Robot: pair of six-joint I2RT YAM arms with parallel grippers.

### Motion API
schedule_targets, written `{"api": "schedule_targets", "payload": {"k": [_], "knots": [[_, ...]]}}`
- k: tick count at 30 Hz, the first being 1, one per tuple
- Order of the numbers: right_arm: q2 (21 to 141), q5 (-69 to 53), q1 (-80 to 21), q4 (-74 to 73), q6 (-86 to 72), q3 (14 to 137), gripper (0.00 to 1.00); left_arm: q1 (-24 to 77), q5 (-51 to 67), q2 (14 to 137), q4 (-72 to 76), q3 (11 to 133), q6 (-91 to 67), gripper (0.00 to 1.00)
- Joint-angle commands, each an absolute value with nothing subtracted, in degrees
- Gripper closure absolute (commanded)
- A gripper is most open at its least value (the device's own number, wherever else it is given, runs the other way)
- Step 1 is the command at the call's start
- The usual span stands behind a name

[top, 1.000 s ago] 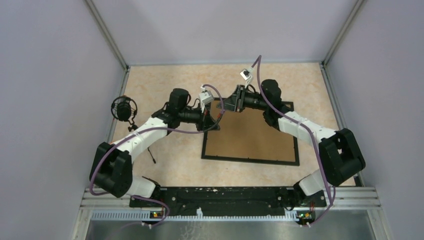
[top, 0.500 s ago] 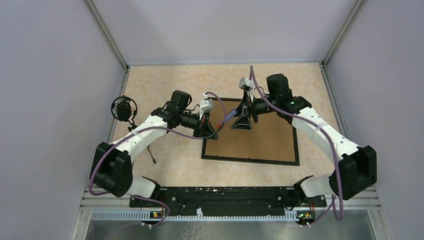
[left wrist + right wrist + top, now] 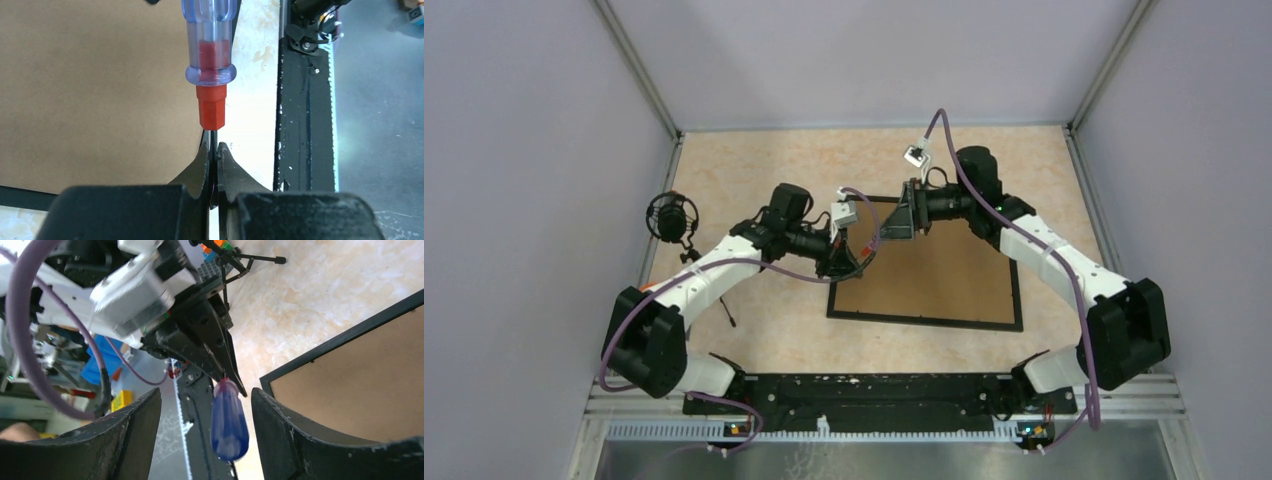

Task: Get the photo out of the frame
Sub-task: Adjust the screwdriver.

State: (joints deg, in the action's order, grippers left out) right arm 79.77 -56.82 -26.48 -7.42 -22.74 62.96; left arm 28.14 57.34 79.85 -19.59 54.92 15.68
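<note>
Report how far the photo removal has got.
Done: the frame lies back up, and the screwdriver is picked up. In hand: the left hand pinches its shaft, and the handle sits between the fingers of the open right hand, perhaps a handover. Left: the board sits in the frame and no photo shows; both must come out.

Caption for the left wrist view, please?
Left fingers pinch a screwdriver by its shaft; frame's brown back behind.
</note>
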Motion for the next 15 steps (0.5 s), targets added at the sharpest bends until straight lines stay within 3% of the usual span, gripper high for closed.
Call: {"api": "schedule_targets", "payload": {"k": [1, 8, 15], "knots": [[81.61, -55.71, -26.45, -2.04, -32.98, 62.31, 0.37, 29.87, 53.19, 77.78, -18.78, 57.14, 18.87, 1.0], [82.44, -54.34, -27.36, -5.06, -30.55, 62.05, 0.52, 30.66, 51.29, 78.33, -19.24, 58.07, 19.91, 1.0], [82.39, -54.14, -27.51, -9.48, -27.53, 62.56, 0.6, 31.76, 50.62, 79.3, -20.93, 58.98, 22.38, 1.0]]}}
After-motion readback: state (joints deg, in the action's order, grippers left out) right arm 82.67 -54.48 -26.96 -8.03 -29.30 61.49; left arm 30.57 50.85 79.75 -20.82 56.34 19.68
